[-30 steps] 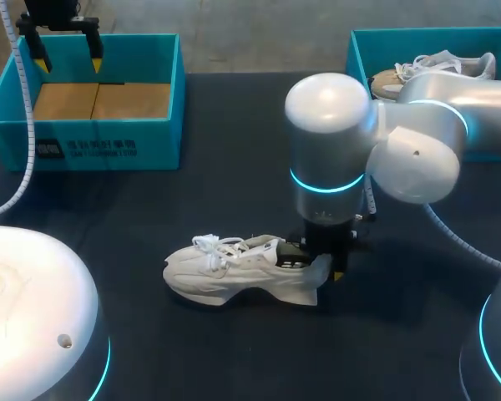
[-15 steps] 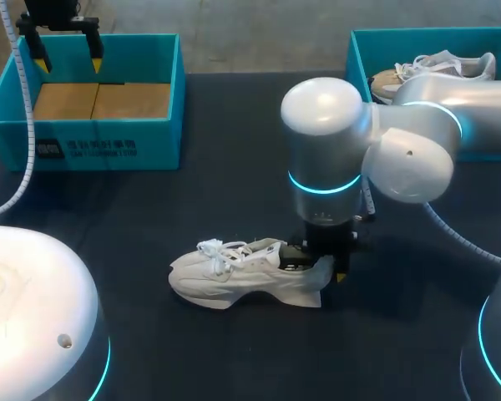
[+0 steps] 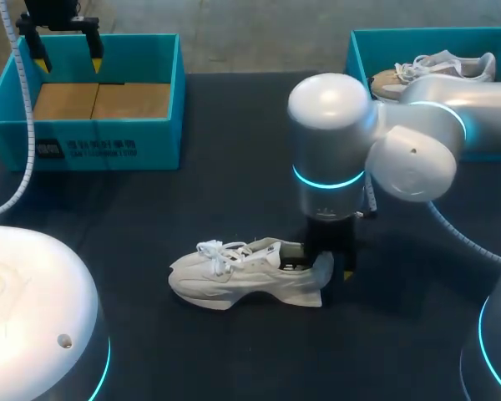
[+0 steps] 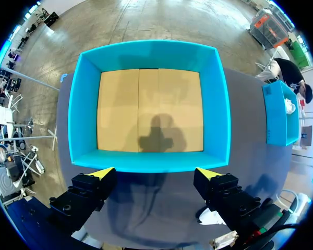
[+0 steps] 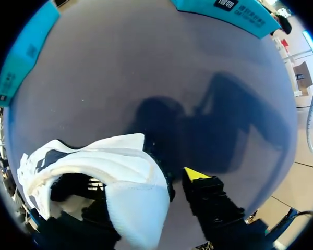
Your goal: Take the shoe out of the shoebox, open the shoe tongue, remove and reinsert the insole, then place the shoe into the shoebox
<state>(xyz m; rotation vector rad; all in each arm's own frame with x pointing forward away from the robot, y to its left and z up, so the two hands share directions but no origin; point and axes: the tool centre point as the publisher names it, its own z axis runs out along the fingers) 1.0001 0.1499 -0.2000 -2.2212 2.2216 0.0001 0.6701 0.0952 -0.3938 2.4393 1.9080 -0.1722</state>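
Right tool (image 3: 323, 262) sits low at the heel of the white shoe (image 3: 234, 272). I cannot tell whether it pinches the heel collar or only straddles it, because the shoe hides too much in the right wrist view. Shoe stands on its sole on the counter (image 3: 234, 184), toe toward my left, laces (image 3: 213, 249) loose, well apart from both boxes.

Risks, my judgement:
- The soft collar may fold or slip free on a lift.
- A pull from the heel alone could tip or drag the shoe.
- Loose laces could snag.

Containers: 2 teal boxes.
- Left shoebox (image 3: 100, 138) holds nothing but its cardboard floor. Left tool (image 4: 155, 174) hangs above it, spread wide, gripping nothing.
- Right box (image 3: 356, 52) holds 1 other shoe (image 3: 434, 65).
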